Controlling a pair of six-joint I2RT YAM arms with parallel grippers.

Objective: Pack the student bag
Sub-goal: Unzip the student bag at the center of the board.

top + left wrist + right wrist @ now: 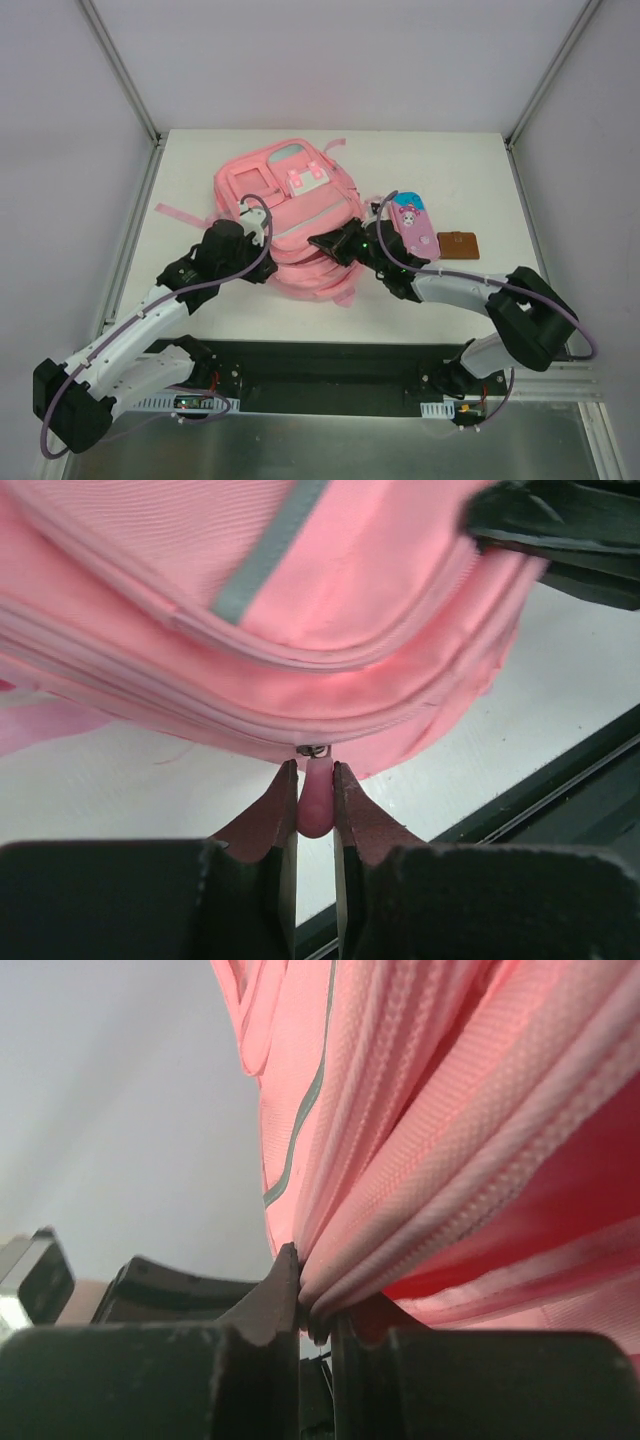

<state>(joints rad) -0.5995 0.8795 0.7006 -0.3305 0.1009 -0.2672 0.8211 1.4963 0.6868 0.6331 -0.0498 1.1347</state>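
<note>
The pink student bag (290, 205) lies in the middle of the white table, buckle tabs up. My left gripper (268, 262) is at its near left edge, shut on the pink zipper pull (317, 798) of the bag (330, 610). My right gripper (318, 243) is at the bag's near right side, shut on a fold of the bag's pink fabric (340, 1280). The zip line under the pull looks closed in the left wrist view. The right gripper's far finger is hidden by fabric.
A small pink cartoon-printed pencil case (414, 222) lies to the right of the bag, and a brown wallet (459, 245) lies further right. A pink strap (178, 213) trails left of the bag. The black base rail (330, 365) runs along the near edge.
</note>
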